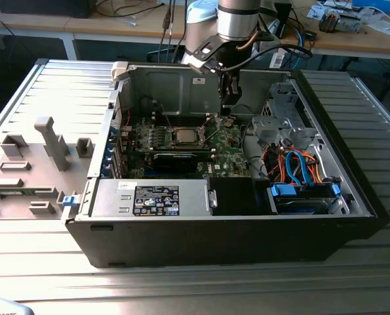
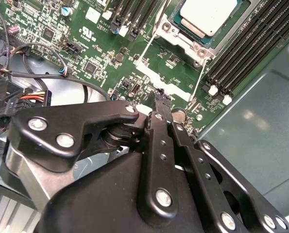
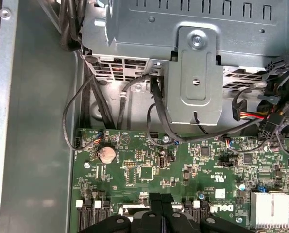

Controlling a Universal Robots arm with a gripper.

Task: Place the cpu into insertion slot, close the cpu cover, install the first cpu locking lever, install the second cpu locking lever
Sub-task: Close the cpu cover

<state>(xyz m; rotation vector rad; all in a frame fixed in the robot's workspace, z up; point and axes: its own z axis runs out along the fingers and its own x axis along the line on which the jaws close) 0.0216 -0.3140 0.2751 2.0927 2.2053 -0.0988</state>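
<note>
One tool [image 2: 160,98], closed up — above motherboard [image 2: 100,53], cpu [image 2: 207,14] in insertion slot [image 2: 170,30].

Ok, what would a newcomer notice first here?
The open black computer case lying on the ribbed metal table, with the arm's tool reaching down into it over the green motherboard. Then the silver cpu in the middle of the board, to the exterior view's left of the tool, and the blue and orange cables toward that view's right.
</note>
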